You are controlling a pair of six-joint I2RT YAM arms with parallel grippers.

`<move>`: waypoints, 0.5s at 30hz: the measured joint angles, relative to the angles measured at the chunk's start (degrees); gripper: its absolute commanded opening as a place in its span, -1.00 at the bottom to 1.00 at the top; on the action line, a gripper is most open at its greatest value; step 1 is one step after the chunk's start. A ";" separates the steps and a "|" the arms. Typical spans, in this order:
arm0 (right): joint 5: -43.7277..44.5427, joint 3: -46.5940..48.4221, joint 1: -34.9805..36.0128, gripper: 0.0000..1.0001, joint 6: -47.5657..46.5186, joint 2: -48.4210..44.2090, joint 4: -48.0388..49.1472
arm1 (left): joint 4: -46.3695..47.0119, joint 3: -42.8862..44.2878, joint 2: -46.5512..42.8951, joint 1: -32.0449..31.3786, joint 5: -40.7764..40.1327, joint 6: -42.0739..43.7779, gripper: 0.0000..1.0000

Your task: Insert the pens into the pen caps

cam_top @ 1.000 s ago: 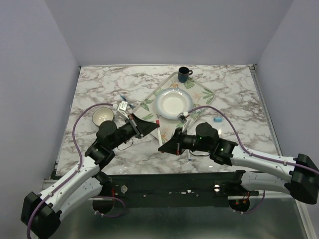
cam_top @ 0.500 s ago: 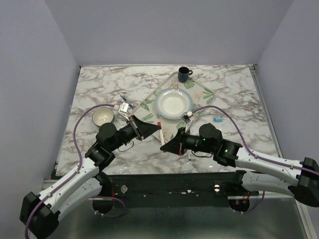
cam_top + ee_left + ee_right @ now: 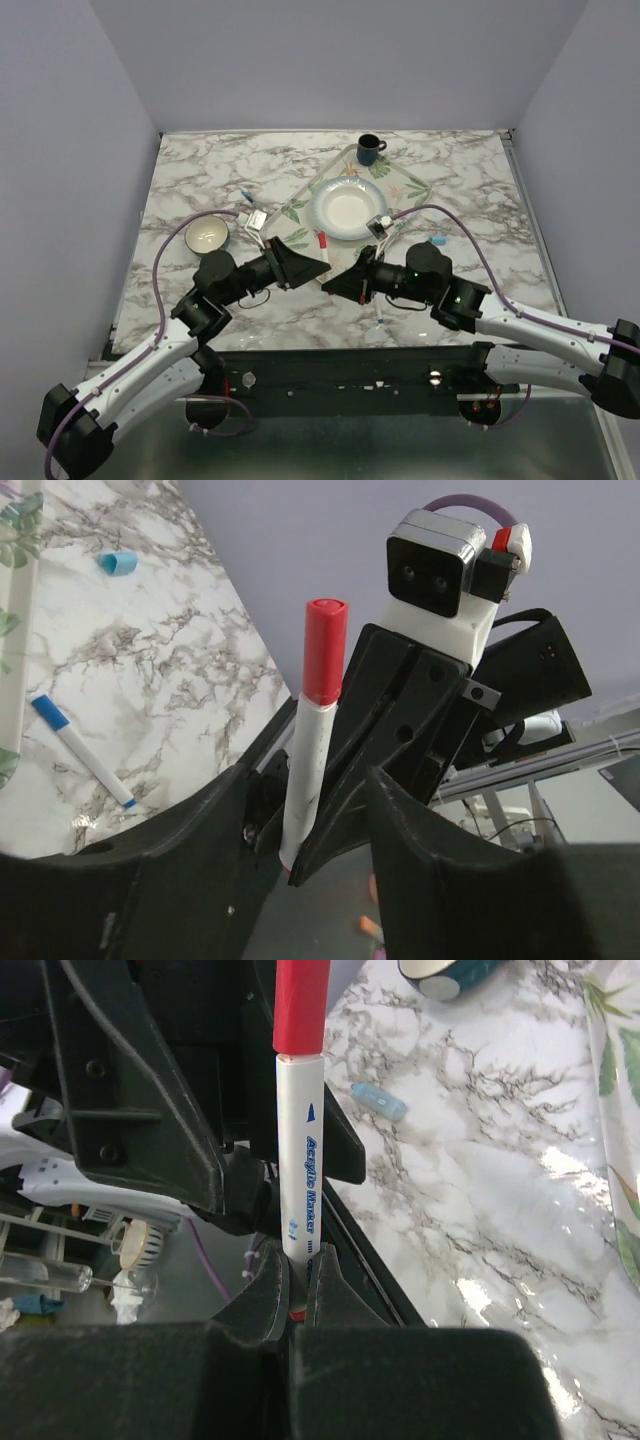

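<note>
A white marker pen (image 3: 298,1160) with a red cap (image 3: 300,1005) on its end stands upright between the two grippers. My right gripper (image 3: 300,1260) is shut on its lower end. My left gripper (image 3: 310,775) is open, its fingers (image 3: 430,860) spread to either side of the pen (image 3: 305,770) and the red cap (image 3: 324,650). In the top view both grippers, left (image 3: 305,268) and right (image 3: 340,283), meet near the table's front centre, with the red cap (image 3: 322,240) just above them. A blue-capped white pen (image 3: 85,750) and a light-blue cap (image 3: 118,562) lie on the marble.
A leaf-patterned tray (image 3: 410,185) holds a white plate (image 3: 347,208) and a dark mug (image 3: 369,149). A small bowl (image 3: 206,234) sits at the left. Another light-blue piece (image 3: 380,1100) lies on the marble beyond the left gripper. The table's front edge is close below the grippers.
My left gripper has opened and let go of the red-capped end. It has drifted a little toward the front edge, and my right gripper has risen a little; the right one still holds the pen.
</note>
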 measured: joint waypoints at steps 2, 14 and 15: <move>-0.28 0.28 -0.09 -0.99 -0.68 -0.63 0.74 | -0.28 -0.02 -1.18 -0.13 0.42 -0.07 0.38; -7.43 0.28 -0.07 -0.99 -4.00 -6.45 0.92 | -6.60 8.79 -1.79 -0.13 0.79 8.20 0.59; -8.00 0.28 -0.07 -0.99 -4.24 -6.71 0.90 | -7.08 10.36 -1.29 -0.13 0.79 9.20 0.59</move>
